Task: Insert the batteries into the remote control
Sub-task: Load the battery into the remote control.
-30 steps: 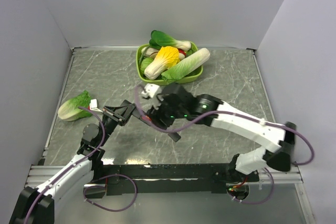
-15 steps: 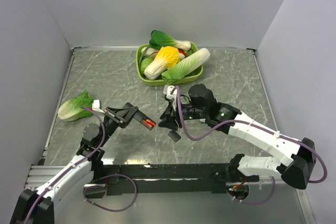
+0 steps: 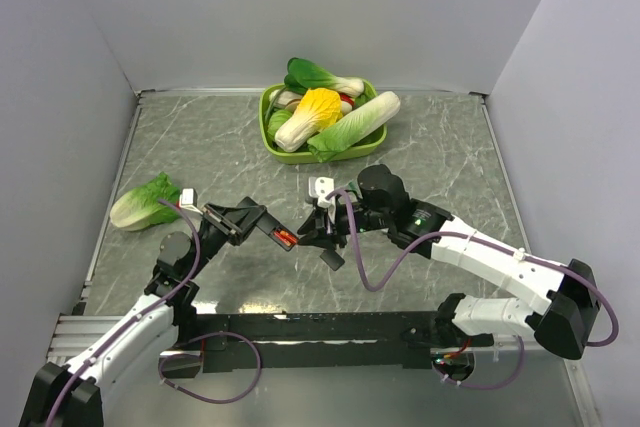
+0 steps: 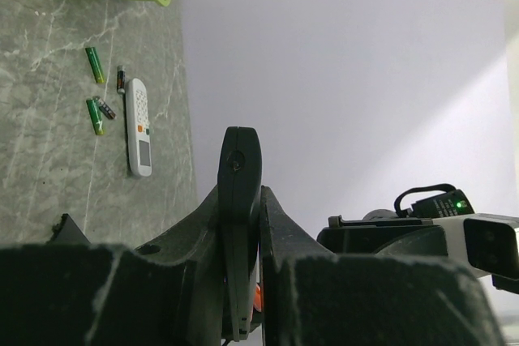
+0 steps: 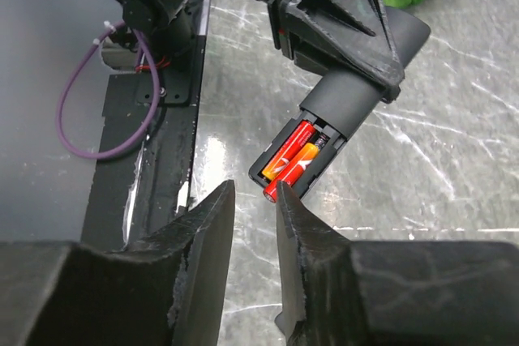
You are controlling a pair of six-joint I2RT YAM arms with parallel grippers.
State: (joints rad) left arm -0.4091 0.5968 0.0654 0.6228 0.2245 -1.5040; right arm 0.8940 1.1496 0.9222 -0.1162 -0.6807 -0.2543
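- The remote control (image 5: pixel 357 91) is held up off the surface (image 3: pixel 430 147), its battery bay open towards the right arm.
- Two red-orange batteries (image 5: pixel 293 158) lie in that bay. Loading looks nearly done, with pressing them home and closing the bay probably left.
- The left tool (image 3: pixel 250 219) is clamped on the remote's body.
- The right tool (image 5: pixel 253 208) hangs just before the bay, jaws narrowly apart and empty.
- Loose green batteries (image 4: pixel 96 116) lie beside a white remote (image 4: pixel 138 127).

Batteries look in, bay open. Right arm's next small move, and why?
Probably nudge the right hand forward and press the nearer orange battery end down. The left hand grips the remote control with its bay open toward it; the batteries lie inside, one end seemingly proud at the rim, just beyond the narrowly parted fingertips.
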